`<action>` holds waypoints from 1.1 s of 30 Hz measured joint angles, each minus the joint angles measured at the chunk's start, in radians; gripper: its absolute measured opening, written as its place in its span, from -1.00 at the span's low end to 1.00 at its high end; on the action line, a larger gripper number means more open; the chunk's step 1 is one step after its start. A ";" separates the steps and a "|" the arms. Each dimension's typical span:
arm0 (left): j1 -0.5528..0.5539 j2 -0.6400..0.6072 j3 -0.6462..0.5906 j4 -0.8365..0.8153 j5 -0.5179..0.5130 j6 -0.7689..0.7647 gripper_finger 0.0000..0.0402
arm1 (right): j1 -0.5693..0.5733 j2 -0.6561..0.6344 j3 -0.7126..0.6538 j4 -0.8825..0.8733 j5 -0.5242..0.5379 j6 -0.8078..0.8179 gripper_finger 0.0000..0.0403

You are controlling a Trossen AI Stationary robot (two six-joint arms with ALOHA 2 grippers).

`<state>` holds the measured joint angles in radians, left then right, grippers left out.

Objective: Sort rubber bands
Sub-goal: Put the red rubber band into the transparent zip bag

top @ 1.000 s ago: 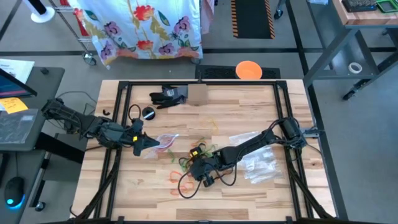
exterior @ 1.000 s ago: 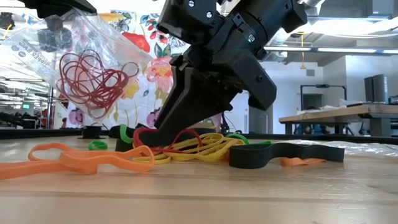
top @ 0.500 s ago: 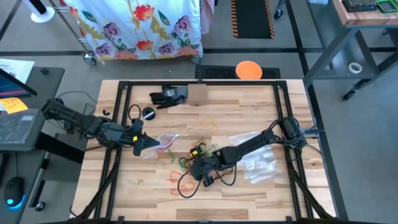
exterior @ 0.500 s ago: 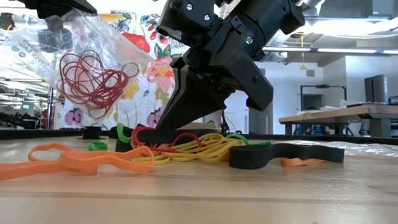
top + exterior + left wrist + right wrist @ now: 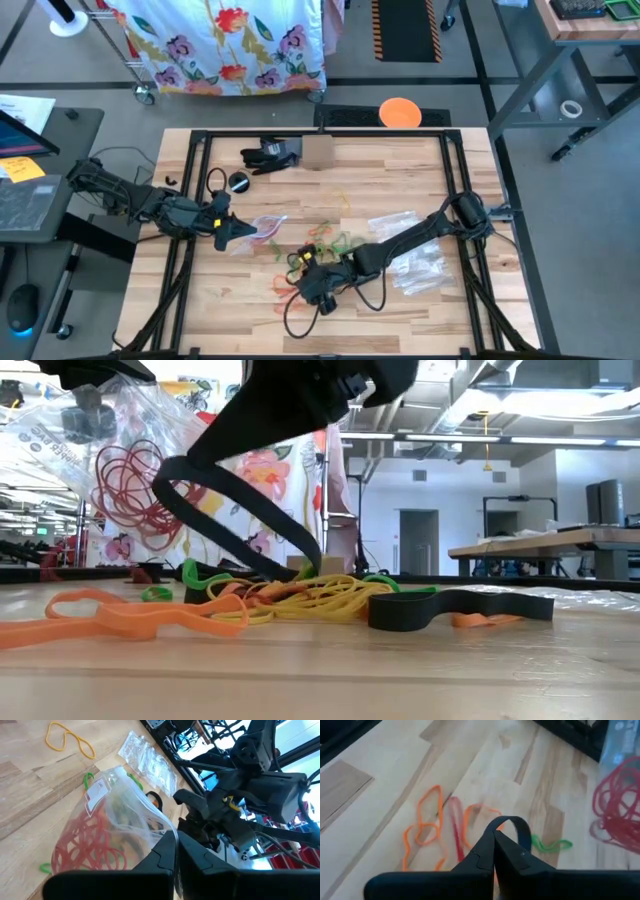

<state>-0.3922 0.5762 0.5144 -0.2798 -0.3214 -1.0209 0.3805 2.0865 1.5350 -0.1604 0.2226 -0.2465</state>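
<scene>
Loose rubber bands lie mid-table: a yellow tangle (image 5: 320, 595), orange loops (image 5: 120, 615), green ones (image 5: 200, 572) and a wide black band (image 5: 450, 608). My right gripper (image 5: 303, 270) is above this pile, shut on a thin black band (image 5: 230, 490). To the left, my left gripper (image 5: 235, 229) is shut on a clear zip bag (image 5: 107, 815) that holds red bands (image 5: 140, 485). My left gripper pinches the bag's upper edge (image 5: 167, 834) between its two fingers. The bag hangs below them, above the table. My right gripper pinches the black band at the top of its loop (image 5: 492, 826), slanting down from above. The band hangs as a long stretched loop, its lower end (image 5: 300, 568) still in the pile.
Several empty clear zip bags (image 5: 415, 262) lie at the right. A black glove-like thing (image 5: 268, 155) and a small cardboard box (image 5: 317, 152) sit at the far edge. A black cable (image 5: 335, 300) loops near the front. Black frame rails (image 5: 190, 180) run along the table's sides.
My right gripper has shut on the black band in the pile, then risen and gone toward the table's near left. The band is drawn up into a long loop, with its lower end still in the pile.
</scene>
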 joint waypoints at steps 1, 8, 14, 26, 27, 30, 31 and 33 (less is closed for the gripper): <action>0.000 0.000 0.000 0.000 0.000 0.000 -1.00 | 0.000 0.000 -0.001 -0.001 0.000 0.027 -1.00; 0.000 0.000 0.000 0.000 0.000 0.004 -1.00 | -0.029 0.012 -0.001 -0.085 0.081 0.295 -0.87; 0.000 0.000 0.000 0.000 0.000 0.000 -1.00 | -0.098 0.012 -0.001 -0.362 0.335 0.525 -0.58; 0.000 0.003 0.000 0.002 -0.009 -0.006 -1.00 | -0.100 0.024 -0.029 -0.062 0.178 0.393 -0.40; 0.000 0.007 0.000 0.003 -0.010 -0.009 -1.00 | -0.092 0.024 -0.029 -0.013 0.198 0.362 -0.40; 0.000 0.024 0.000 0.002 -0.009 -0.014 -1.00 | -0.077 0.024 -0.029 0.168 0.185 0.294 -0.40; 0.000 0.032 0.000 0.004 -0.007 -0.019 -1.00 | -0.077 0.028 -0.029 0.229 0.146 0.287 -0.40; 0.000 0.048 0.000 0.006 -0.003 -0.027 -1.00 | -0.078 0.042 -0.027 0.317 0.029 0.283 -0.40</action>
<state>-0.3920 0.6245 0.5144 -0.2734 -0.3243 -1.0479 0.3023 2.1290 1.5078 0.1570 0.2515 0.0361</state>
